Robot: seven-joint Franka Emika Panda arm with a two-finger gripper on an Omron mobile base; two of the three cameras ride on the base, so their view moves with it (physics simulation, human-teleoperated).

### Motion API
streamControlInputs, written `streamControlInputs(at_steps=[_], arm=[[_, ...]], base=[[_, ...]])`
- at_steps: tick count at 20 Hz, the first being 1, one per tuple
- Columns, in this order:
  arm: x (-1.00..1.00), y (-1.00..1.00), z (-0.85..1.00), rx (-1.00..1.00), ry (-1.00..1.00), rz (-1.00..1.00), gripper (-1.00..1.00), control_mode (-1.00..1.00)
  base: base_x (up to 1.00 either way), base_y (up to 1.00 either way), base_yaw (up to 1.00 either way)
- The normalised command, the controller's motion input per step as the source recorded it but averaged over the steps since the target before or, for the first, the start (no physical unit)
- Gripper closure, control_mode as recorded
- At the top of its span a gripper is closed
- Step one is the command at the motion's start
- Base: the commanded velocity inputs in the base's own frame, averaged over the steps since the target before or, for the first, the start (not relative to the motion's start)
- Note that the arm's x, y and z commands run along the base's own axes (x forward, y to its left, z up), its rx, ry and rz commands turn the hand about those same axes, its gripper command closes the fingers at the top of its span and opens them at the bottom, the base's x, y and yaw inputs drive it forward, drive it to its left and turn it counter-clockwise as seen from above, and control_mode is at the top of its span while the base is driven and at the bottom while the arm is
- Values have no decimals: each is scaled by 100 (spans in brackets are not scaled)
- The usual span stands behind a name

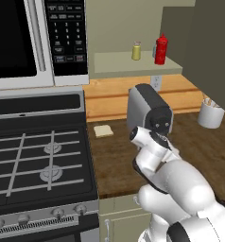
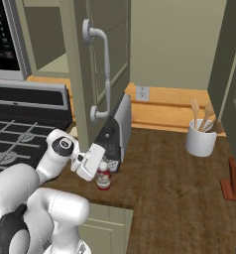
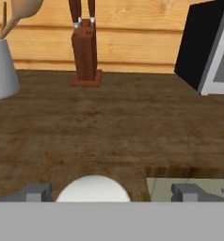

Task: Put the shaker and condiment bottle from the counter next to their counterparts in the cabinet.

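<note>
The end effector (image 3: pixel 111 192) stands wide open and holds nothing, with one finger on either side of the white cap of the condiment bottle (image 2: pixel 103 177), which sits directly below and between the jaws near the front edge of the surface (image 2: pixel 179 178). The bottle stands upright, its long axis vertical, so the coming move appears to be a short descent and closure. The cabinet (image 1: pixel 133 64) shelf, bearing the shaker (image 1: pixel 136 50) and the red squeeze bottle (image 1: pixel 160 49), lies well above and beyond the end effector.

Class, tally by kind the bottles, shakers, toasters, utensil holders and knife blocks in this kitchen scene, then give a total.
bottles: 2 (red squeeze bottle, condiment bottle)
yellow shaker: 1
toaster: 1
utensil holder: 1
knife block: 1
Total: 6
</note>
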Motion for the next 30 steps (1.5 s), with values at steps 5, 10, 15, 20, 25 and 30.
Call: streamControlInputs(at_steps=[5,10,15,20,25,30], arm=[[-2,0,-37,1,0,0,-100,-100],[-1,0,-45,0,0,1,100,-100],[-13,0,-22,1,0,1,100,-100],[-22,18,10,3,0,9,100,-100],[-13,48,54,-1,0,16,100,-100],[-13,35,84,0,0,15,100,-100]], base=[[0,0,0],[0,0,0],[0,0,0],[0,0,0],[0,0,0],[0,0,0]])
